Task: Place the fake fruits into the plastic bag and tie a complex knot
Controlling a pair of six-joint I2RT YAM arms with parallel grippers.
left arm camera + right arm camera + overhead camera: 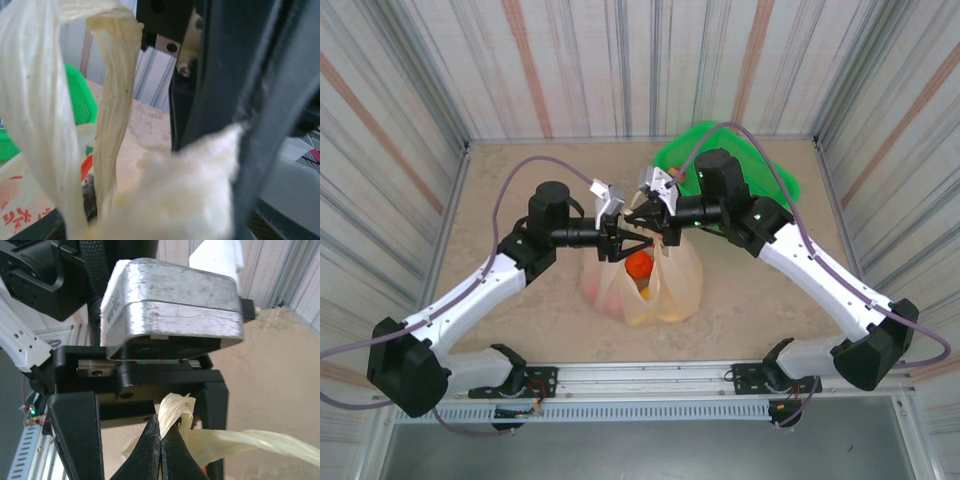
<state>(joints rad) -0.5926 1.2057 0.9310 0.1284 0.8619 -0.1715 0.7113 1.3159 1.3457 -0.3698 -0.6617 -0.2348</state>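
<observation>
Watching the two hands this close together makes me nervous. My right hand (pixel 160 442) is clamped tight on a thin end of the bag's handle (pixel 175 407), with only a small tuft poking above the pinch. The left hand (pixel 623 235) looks spread open around that same spot, its fingers (pixel 75 435) standing either side of the right fingertips.

The plastic bag (pixel 670 285) sits on the surface (pixel 520 190) directly beneath them, just in front of the green basket (pixel 770 175), with the fake fruits (pixel 639 265) showing orange and yellow through its mouth. I can't make out a finished knot, only twisted strands (pixel 115 115) rising from the bag.

My worries:
- The slick film could slide out of that narrow pinch if I pull sideways.
- A hard upward tug could lift or tip the bag and spill fruit.
- Closing the left hand carelessly could catch the right fingertips instead of plastic.
- Overstretching could tear the thin strand.
</observation>
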